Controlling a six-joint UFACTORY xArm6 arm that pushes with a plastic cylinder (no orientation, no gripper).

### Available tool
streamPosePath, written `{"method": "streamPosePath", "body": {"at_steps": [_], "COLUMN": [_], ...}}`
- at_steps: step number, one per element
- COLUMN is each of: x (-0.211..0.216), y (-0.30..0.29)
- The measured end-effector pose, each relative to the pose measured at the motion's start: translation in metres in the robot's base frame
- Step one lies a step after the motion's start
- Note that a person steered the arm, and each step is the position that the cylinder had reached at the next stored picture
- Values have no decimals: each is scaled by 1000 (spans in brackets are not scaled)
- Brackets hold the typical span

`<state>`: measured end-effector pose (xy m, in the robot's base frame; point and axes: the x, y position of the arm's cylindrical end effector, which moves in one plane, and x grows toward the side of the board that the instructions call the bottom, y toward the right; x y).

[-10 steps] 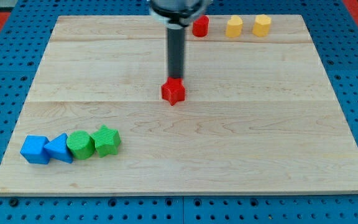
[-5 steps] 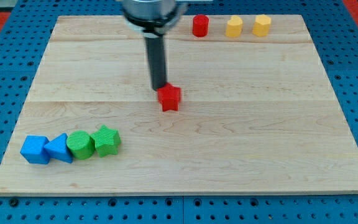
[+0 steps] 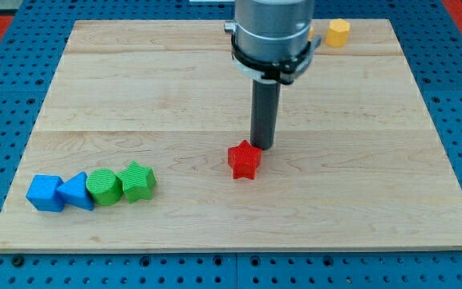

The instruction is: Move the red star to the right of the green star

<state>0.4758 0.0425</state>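
Blue first, nearest me at the view's lower left: two blue blocks point(image 3: 46, 193), then a green cylinder point(image 3: 103, 187) and the green star point(image 3: 138, 181). The red star point(image 3: 245, 160) lies mid-board, well right of them, my tip point(image 3: 261, 147) touching its upper right, grasping nothing. One yellow block point(image 3: 338, 32) shows farthest.

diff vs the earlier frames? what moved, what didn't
The red star block slid toward the view's bottom and slightly right. My tip swung from the star's upper left to its upper right, now touching or nearly so. Unmoved: the green star block, green round block, two blue blocks and yellow block.
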Motion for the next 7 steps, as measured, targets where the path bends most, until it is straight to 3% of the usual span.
{"method": "streamPosePath", "body": {"at_steps": [1,5,6,7], "x": [19,53,44,-1], "y": [1,-89,-89,-111]}}
